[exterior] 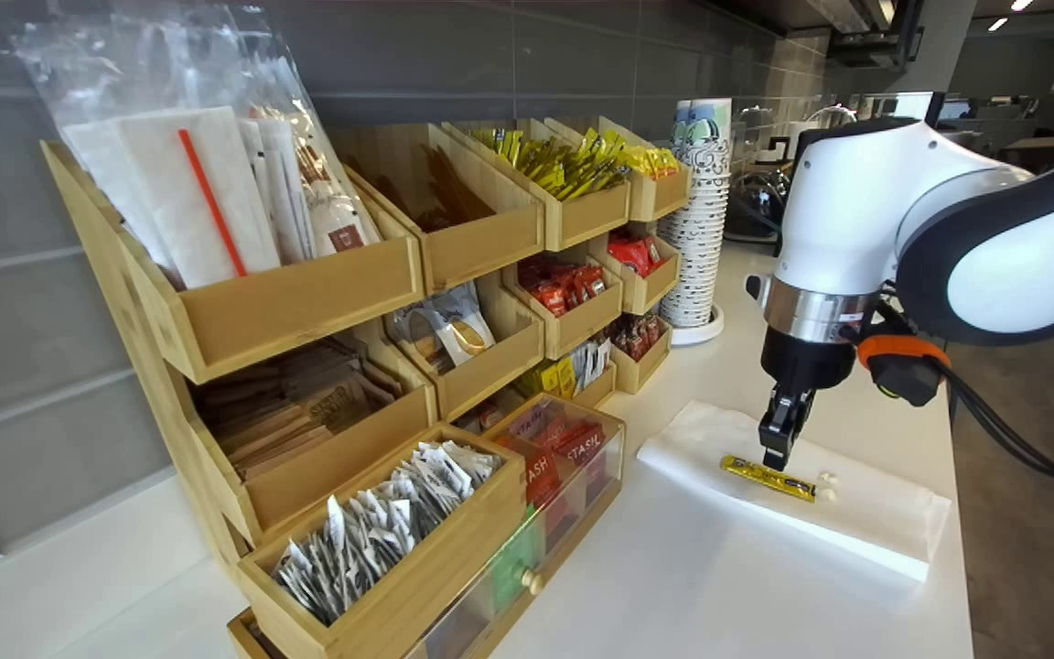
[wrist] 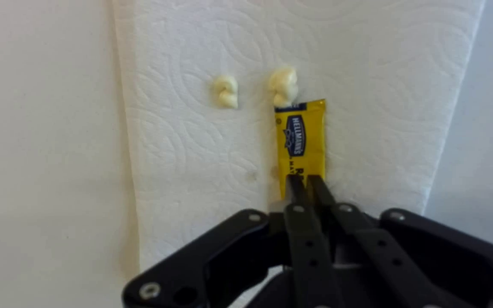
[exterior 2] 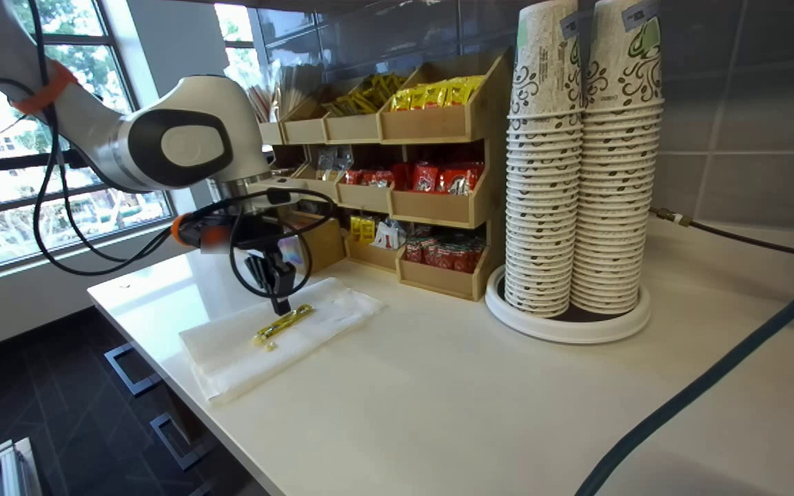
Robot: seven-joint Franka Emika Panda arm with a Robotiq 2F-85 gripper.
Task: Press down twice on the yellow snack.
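Packet (wrist: 303, 137), small, flat and yellow with dark print, lies on a folded paper towel (wrist: 195, 192) on the white counter (exterior: 673, 586). In the wrist view its end with the HELLMANN'S label points to twelve o'clock, and the claw (wrist: 306, 179) stands at six, its tips hiding part of the packet. The two fingers (wrist: 295, 188) are together, a thin line between them, with the packet lying flat beneath. In both exterior views the tips are close over the middle of the packet; whether they touch it, I cannot tell.

In the wrist view a pale dab (wrist: 284, 87) sits on the towel right at the labelled end, toward eleven o'clock, and a second dab (wrist: 227, 92) is near the packet, toward ten.

In an exterior view, taking the packet as the centre, the white arm (exterior: 843, 220) fills twelve to two o'clock. A wooden rack (exterior: 481, 245) spreads between nine and eleven: yellow-green packets (exterior: 573, 174) heaped in a bin (exterior: 593, 220) toward eleven, a clear bag (exterior: 161, 64) toward ten. White sachets (exterior: 381, 522) fill a box (exterior: 454, 549) toward nine.

In an exterior view two stacks of paper cups (exterior 2: 543, 220) stand on a round tray (exterior 2: 568, 337) between two and three o'clock of the packet, and a window (exterior 2: 87, 65) shows toward ten. There the packet slants from two o'clock to eight.
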